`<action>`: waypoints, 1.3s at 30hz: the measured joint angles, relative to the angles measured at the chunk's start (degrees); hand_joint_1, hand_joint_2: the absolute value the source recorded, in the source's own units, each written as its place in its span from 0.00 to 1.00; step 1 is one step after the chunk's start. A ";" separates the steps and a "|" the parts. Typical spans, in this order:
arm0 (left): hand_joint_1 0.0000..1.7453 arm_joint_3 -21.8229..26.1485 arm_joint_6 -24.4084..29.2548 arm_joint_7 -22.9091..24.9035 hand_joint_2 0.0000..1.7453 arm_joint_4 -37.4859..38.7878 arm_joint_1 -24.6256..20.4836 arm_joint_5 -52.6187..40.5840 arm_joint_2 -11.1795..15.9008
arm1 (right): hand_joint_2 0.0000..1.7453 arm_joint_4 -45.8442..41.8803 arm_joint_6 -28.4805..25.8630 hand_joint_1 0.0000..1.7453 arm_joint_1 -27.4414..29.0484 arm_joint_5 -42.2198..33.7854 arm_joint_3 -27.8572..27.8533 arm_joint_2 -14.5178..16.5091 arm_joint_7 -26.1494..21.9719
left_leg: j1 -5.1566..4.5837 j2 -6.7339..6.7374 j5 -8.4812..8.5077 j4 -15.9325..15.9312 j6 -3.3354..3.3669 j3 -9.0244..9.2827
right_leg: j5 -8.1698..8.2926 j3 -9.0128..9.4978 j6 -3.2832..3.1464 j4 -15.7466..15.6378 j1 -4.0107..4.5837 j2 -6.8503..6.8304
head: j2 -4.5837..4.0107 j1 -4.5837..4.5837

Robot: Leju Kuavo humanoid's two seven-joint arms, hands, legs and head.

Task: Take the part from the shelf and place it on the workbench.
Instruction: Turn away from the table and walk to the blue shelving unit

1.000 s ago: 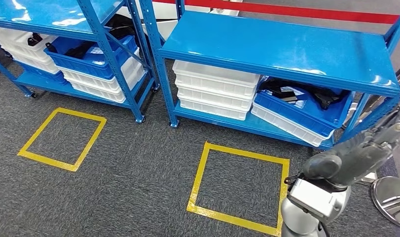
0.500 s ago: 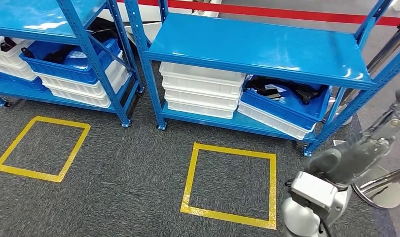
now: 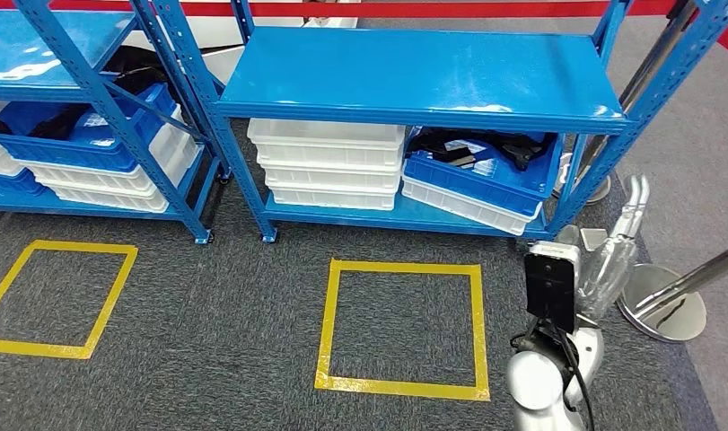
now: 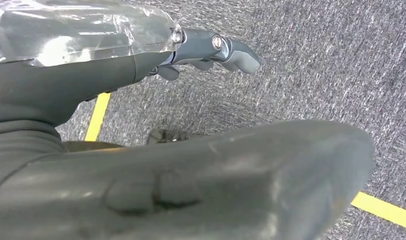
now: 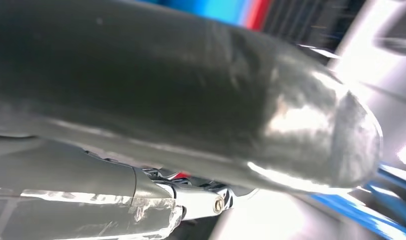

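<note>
Looking down from the head view, a blue shelf [image 3: 423, 76] fills the upper middle of the frame. On its lower level a stack of white bins [image 3: 328, 175] sits beside a tilted blue bin [image 3: 472, 184] holding dark parts [image 3: 472, 144]. A yellow floor square [image 3: 400, 328] lies lower centre. The right hand [image 3: 616, 251] hangs at lower right with fingers straight and nothing in them.

In the left wrist view, the left hand [image 4: 206, 50] has its fingers apart over grey carpet, holding nothing.

In the right wrist view, the thumb [image 5: 200, 95] is blurred.
</note>
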 joint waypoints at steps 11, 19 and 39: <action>0.00 -0.01 0.22 0.04 0.00 0.00 0.24 0.86 0.12 | 0.00 27.67 0.00 0.00 1.18 -13.82 -4.02 -2.74 4.82 | -0.37 -2.73 6.71 -11.72 1.40 4.42 | -0.48 0.02 0.37 0.20 0.16 2.79 | 0.00 -0.22; 0.00 -0.49 0.00 1.28 0.00 0.00 0.05 0.78 0.12 | 0.00 53.75 0.05 0.00 -1.18 -31.35 -2.08 -5.68 3.39 | -0.41 -2.59 6.46 -11.73 1.72 4.72 | -0.29 0.68 0.81 -0.61 0.16 2.84 | 0.00 -0.14; 0.00 -1.84 -0.86 4.29 0.00 -0.02 -1.14 -0.50 0.12 | 0.00 87.59 8.57 0.00 -5.24 -51.24 8.60 -8.14 5.68 | -0.63 -2.32 6.13 -11.80 2.49 5.41 | -0.23 1.11 1.67 -1.05 -0.06 3.25 | 0.00 -0.23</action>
